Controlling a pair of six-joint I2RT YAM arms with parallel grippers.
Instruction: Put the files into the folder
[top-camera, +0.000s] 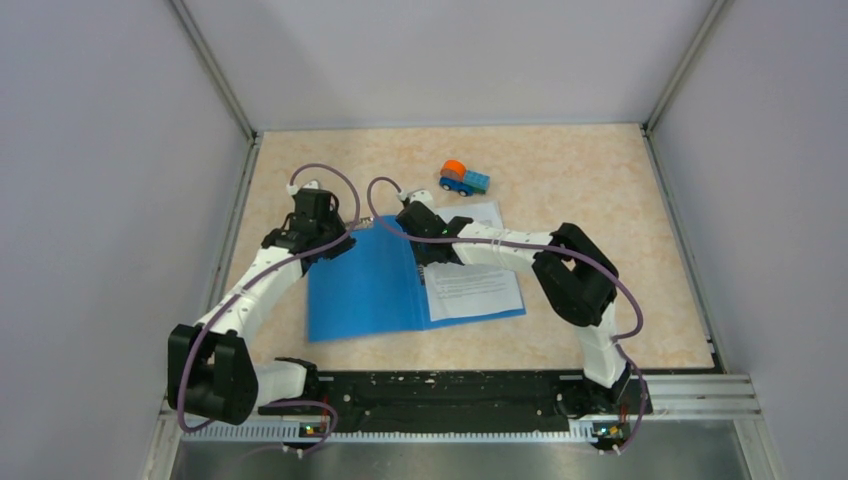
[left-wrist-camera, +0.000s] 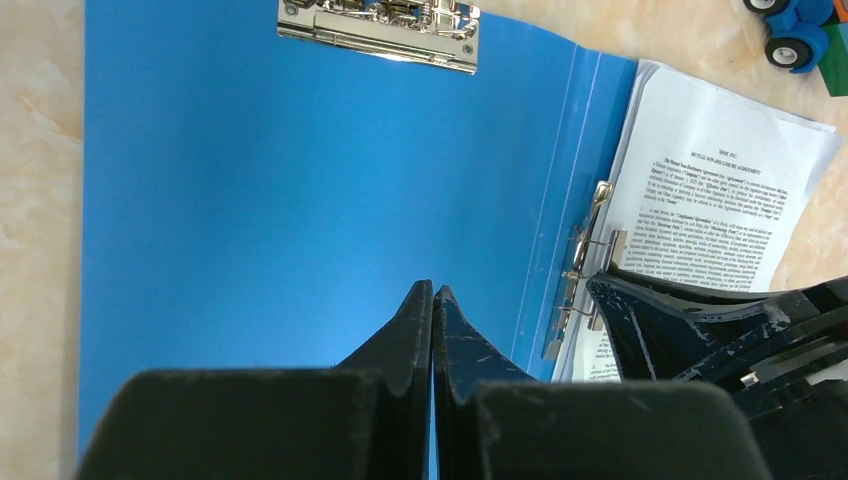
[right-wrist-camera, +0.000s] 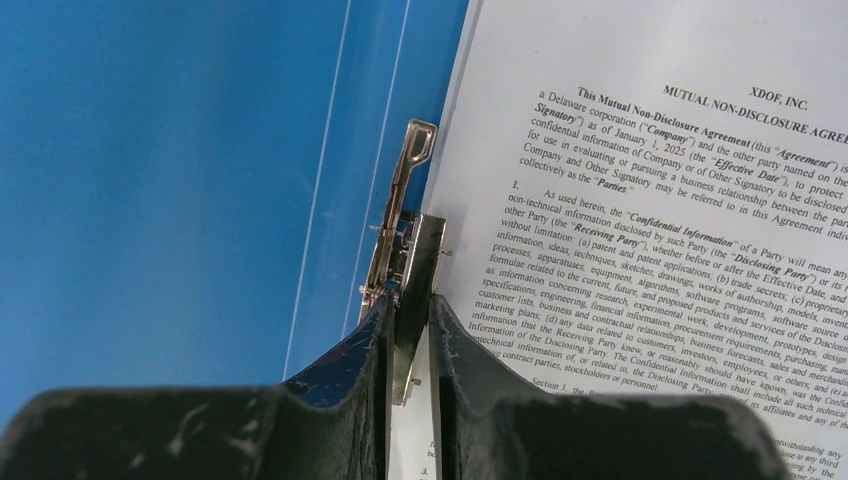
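Right wrist: right pincer (right-wrist-camera: 408, 305) pinches clip (right-wrist-camera: 404, 235) on folder (right-wrist-camera: 150, 150), beside the files (right-wrist-camera: 680, 240).

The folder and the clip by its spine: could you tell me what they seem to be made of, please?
The folder looks like thin plastic, smooth and slightly glossy: even bright blue, with pressed crease lines at the spine. The clip looks like polished metal, probably steel: silvery and mirror-like.

My jaws black, scuffed; folder (top-camera: 360, 290) bright blue w/ silver clip (right-wrist-camera: 418, 260); files (top-camera: 475, 290) white, dense black txt; worktop (top-camera: 600, 200) beige marble-mottled; truck (top-camera: 465, 180) at 12 blue/orange.
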